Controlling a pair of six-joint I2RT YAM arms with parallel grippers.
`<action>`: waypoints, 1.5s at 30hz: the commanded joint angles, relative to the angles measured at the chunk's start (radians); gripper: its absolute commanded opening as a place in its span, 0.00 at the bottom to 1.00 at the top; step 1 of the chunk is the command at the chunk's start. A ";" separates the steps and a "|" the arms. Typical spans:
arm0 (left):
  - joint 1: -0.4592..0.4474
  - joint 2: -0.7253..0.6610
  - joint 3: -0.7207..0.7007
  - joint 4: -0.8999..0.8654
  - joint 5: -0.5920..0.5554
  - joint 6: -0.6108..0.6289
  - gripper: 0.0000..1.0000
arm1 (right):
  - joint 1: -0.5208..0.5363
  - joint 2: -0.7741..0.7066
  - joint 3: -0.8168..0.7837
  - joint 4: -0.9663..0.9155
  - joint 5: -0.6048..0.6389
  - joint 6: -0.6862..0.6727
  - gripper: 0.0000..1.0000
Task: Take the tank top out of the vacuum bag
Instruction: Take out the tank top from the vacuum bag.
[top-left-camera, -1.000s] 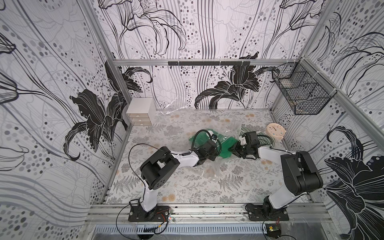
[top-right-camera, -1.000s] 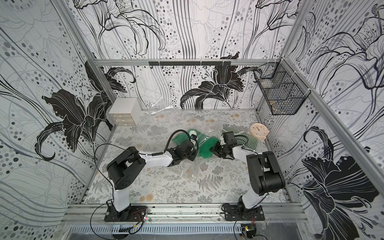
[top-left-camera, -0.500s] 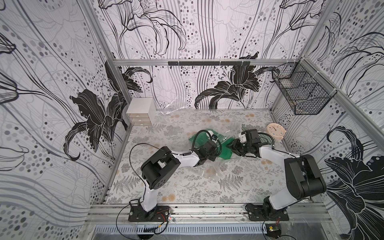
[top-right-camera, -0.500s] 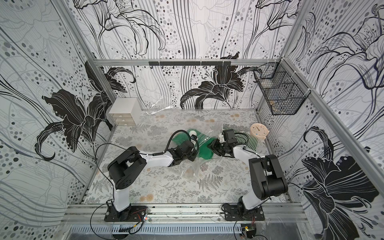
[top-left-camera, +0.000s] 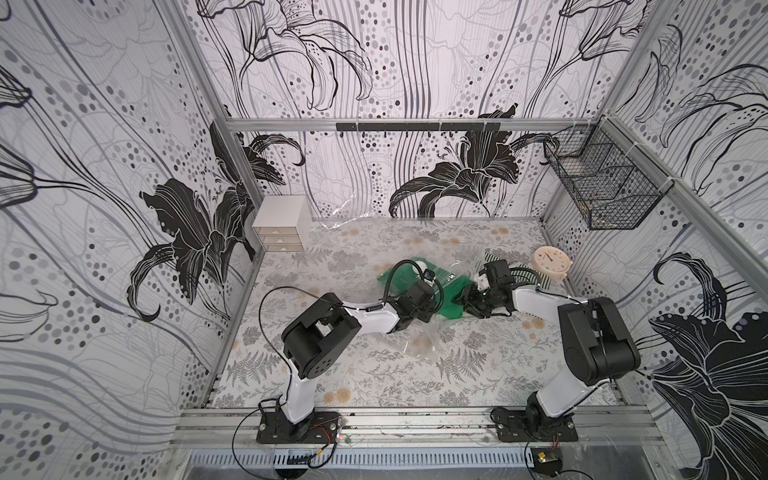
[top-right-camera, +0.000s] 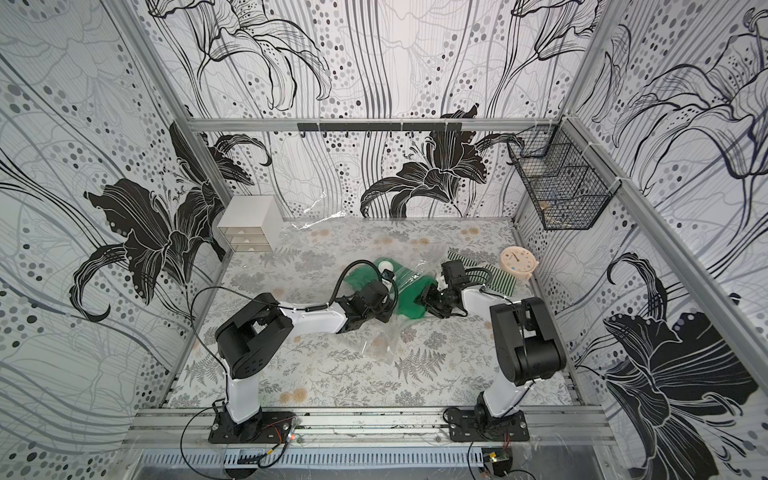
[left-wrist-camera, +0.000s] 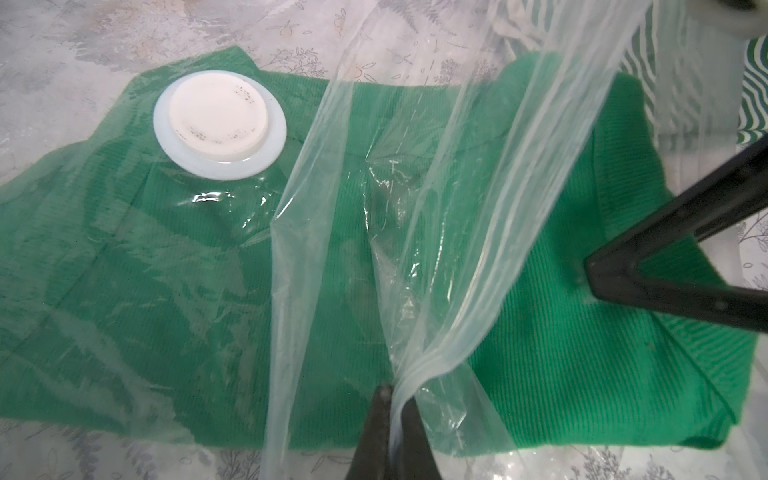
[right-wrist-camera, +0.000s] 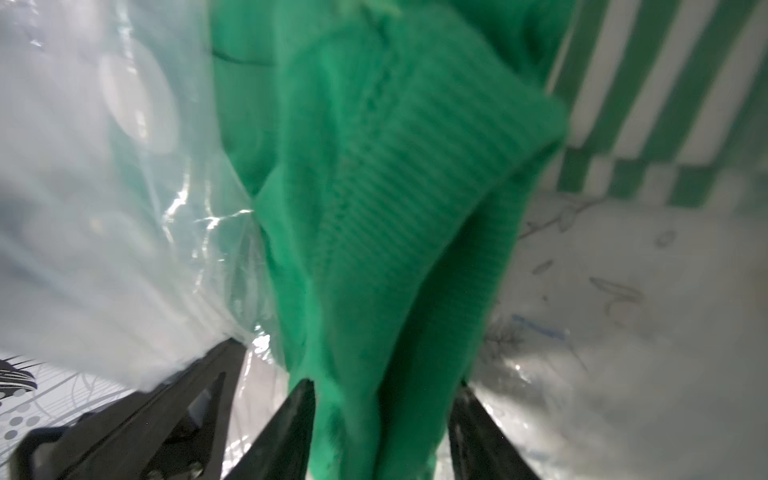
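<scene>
While the left gripper (left-wrist-camera: 392, 401) is clamped tight on a gathered pleat of the vacuum bag (left-wrist-camera: 478, 145), the right gripper (right-wrist-camera: 383, 388) has its jaws apart, straddling a bunched ridge of the green tank top. Fabric touches both right fingers; can't tell if it's squeezed. Film fans out from the left tips across the tank top. Bag's white valve (left-wrist-camera: 219, 124) rests over the tank top, apart from the pleat. Both top views: tank top lies mid-table between the two grippers, left part under film, right end bare. A green-and-white striped cloth lies flat on the table (top-right-camera: 332, 374) at the far right, just beyond the right wrist, beside the round clock (top-right-camera: 516, 263). Can't tell whether any film covers it.
</scene>
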 joint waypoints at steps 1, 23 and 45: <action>-0.004 0.014 0.026 -0.008 -0.010 -0.008 0.00 | 0.013 0.068 0.008 0.011 -0.018 -0.011 0.46; -0.002 0.052 0.011 -0.055 -0.066 -0.036 0.00 | -0.043 -0.244 -0.032 0.004 -0.019 0.108 0.00; 0.140 0.163 0.228 -0.183 -0.093 0.004 0.00 | -0.239 -0.680 -0.178 -0.720 0.028 -0.122 0.00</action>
